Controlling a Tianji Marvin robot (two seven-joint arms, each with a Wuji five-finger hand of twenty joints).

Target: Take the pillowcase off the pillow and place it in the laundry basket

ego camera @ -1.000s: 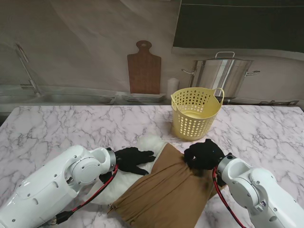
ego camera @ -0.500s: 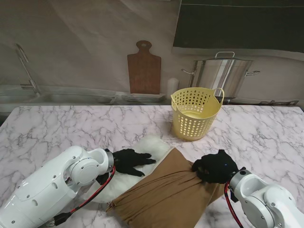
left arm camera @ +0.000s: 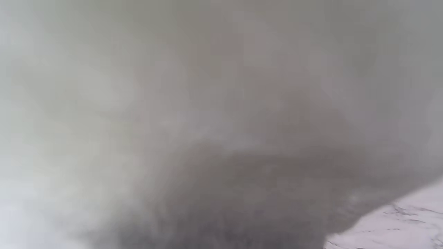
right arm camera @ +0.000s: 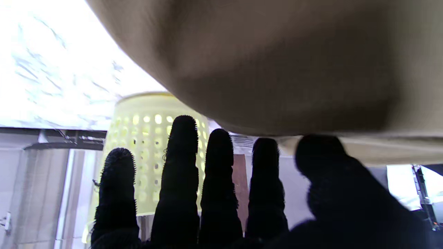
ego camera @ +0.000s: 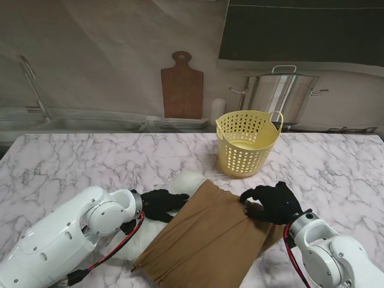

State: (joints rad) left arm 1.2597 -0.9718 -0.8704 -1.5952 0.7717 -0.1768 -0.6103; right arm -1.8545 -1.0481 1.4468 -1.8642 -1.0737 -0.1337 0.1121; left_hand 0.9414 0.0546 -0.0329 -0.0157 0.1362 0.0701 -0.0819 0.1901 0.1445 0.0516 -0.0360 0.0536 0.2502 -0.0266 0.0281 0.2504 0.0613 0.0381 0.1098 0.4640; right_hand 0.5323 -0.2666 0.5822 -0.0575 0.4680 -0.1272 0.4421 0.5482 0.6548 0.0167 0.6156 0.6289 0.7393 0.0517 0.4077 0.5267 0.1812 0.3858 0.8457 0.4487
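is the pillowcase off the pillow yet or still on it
Partly on. The brown pillowcase covers most of the white pillow, which shows only at the far-left end. The laundry basket holds no brown cloth.

My left hand [ego camera: 161, 204] lies low and flat, fingers pointing right, its white forearm angled in from the near left. My right hand [ego camera: 273, 203] sits turned on its side, fingers [right arm camera: 181, 180] partly curled, thumb held apart.
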